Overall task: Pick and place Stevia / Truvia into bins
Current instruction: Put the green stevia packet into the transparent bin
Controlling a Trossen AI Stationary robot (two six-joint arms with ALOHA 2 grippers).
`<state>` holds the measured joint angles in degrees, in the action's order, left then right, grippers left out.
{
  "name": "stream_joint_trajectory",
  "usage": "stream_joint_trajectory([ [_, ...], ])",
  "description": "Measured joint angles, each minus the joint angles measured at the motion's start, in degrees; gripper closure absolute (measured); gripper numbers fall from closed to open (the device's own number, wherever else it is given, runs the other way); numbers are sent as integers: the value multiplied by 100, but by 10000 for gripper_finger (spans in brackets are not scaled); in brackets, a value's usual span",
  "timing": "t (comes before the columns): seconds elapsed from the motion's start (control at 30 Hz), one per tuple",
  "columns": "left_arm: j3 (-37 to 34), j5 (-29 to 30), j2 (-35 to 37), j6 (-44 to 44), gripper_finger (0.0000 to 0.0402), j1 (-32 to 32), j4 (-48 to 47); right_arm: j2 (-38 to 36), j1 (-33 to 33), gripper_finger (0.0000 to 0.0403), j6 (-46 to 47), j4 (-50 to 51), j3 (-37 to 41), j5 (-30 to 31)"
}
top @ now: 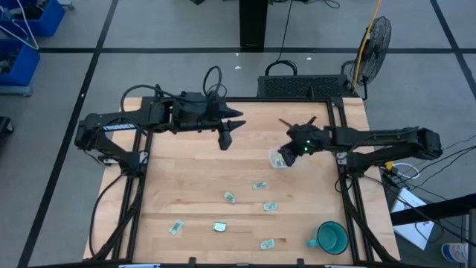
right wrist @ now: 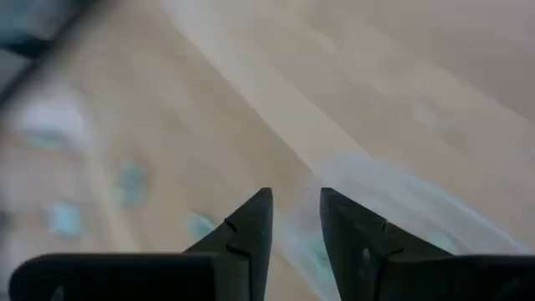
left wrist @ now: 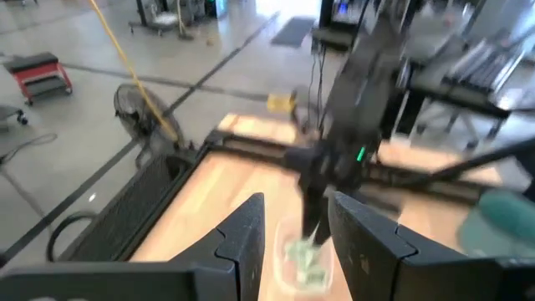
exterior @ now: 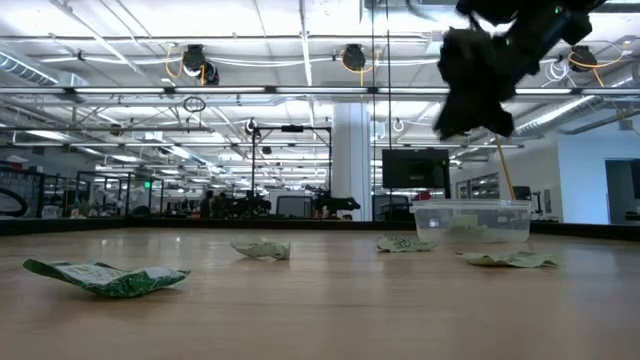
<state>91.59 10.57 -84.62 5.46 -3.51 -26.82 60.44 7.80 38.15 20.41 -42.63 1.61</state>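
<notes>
Right gripper (top: 287,158), fingers parted, over clear rounded tub (top: 278,158) — left gripper (top: 225,136) (parted too) nearby.

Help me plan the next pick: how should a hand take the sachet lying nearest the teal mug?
The sachet lies flat on the table, clear of its neighbours and the mug. Probably best to come straight down from above and pinch it across its short width, fingers straddling the two long edges.

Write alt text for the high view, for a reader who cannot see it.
Seen from above, the right gripper hangs over a clear bin near the middle of a wooden table, while the left gripper waits open further back. Six pale green sachets lie scattered nearer the front, and a teal mug stands at the front right corner.
</notes>
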Motion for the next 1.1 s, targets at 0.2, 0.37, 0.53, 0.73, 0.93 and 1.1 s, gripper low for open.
stream_joint_trajectory([
  [0.2, -15, 0, 120, 151, 261, 0, -1305, -203, -663, 305, -415, -2050, -7, 589],
  [0.37, -15, 1, 173, 490, 261, 0, -1837, 19, -1204, 305, -1069, -2886, -107, 1395],
  [0.53, -17, 0, 213, 610, 261, 0, -1942, 307, -1513, 305, -2294, -2975, -655, 1491],
  [0.73, -15, -2, 405, 755, 261, 0, -1984, 666, -1590, 305, -3417, -3025, -1742, 1469],
  [0.93, -9, -5, 896, 1169, 261, 115, -2191, 1091, -1633, 305, -4117, -2405, -2955, 1308],
  [1.1, -15, -197, 1299, 1719, 261, 403, -2949, 1620, -1755, 305, -4270, -1433, -3774, 1285],
])
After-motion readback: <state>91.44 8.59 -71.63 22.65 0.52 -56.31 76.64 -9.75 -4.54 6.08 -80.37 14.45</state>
